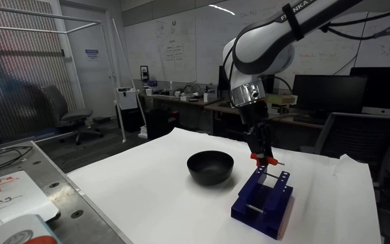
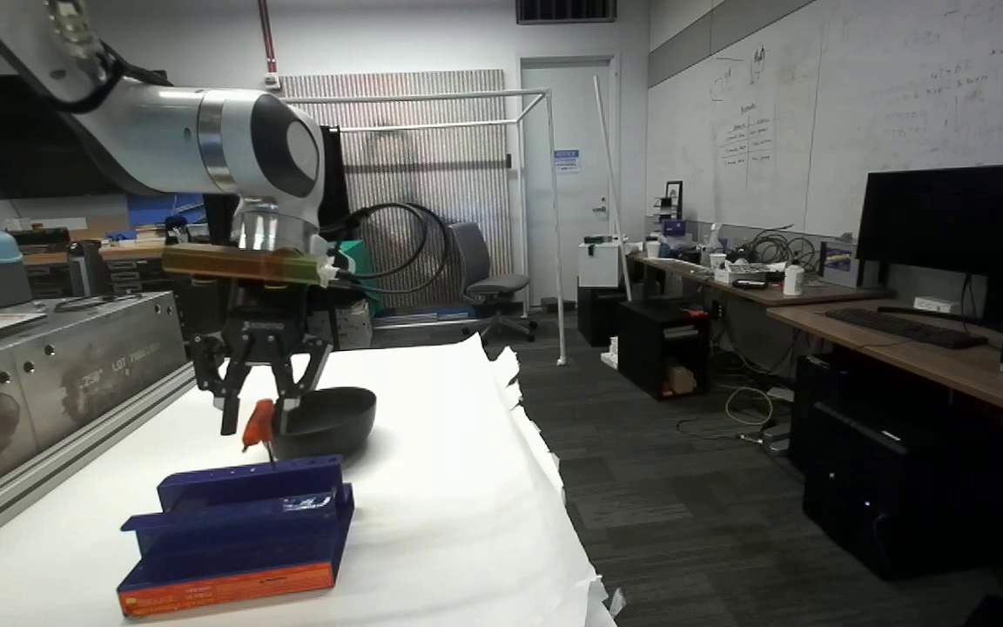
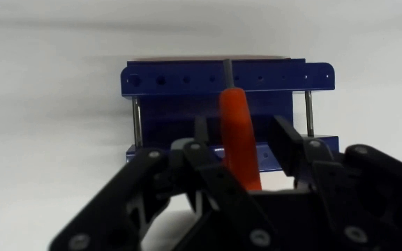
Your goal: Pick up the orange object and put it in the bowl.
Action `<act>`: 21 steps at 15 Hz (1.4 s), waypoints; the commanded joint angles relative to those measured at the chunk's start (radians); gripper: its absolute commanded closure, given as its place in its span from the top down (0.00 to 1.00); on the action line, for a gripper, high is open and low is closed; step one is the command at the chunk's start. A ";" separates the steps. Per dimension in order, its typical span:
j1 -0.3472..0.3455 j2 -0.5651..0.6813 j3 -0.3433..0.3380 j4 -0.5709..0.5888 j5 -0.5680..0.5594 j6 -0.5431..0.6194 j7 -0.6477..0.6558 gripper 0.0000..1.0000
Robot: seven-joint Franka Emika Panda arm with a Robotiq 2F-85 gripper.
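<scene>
The orange object (image 1: 271, 161) is a slim red-orange handle with a thin metal stem. It hangs tilted between my gripper's fingers (image 2: 258, 418), above the blue slotted block (image 2: 232, 549). In the wrist view the orange object (image 3: 236, 118) is blurred, with a gap to the finger on each side, so the gripper (image 3: 241, 136) is open around it. What supports it is unclear. Its stem points down toward the block in an exterior view; contact there cannot be told. The black bowl (image 1: 208, 178) stands upright beside the block, and also shows behind the gripper (image 2: 353, 422). The wrist view does not show it.
The blue block (image 1: 254, 220) lies on the white sheet (image 1: 168, 203) under the gripper. A metal bench edge (image 1: 56, 184) bounds the sheet on one side. A chair (image 1: 361, 142) and desks with monitors (image 1: 328, 95) stand beyond it.
</scene>
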 commanded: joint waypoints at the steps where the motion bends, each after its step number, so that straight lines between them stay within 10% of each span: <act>1: -0.001 0.010 -0.008 0.046 0.012 -0.016 -0.015 0.19; 4: 0.001 -0.017 -0.009 0.048 0.013 -0.020 -0.001 0.05; 13: 0.026 -0.228 -0.006 0.028 0.023 -0.039 0.130 0.10; 21: 0.006 -0.235 -0.028 -0.017 0.268 0.281 0.288 0.09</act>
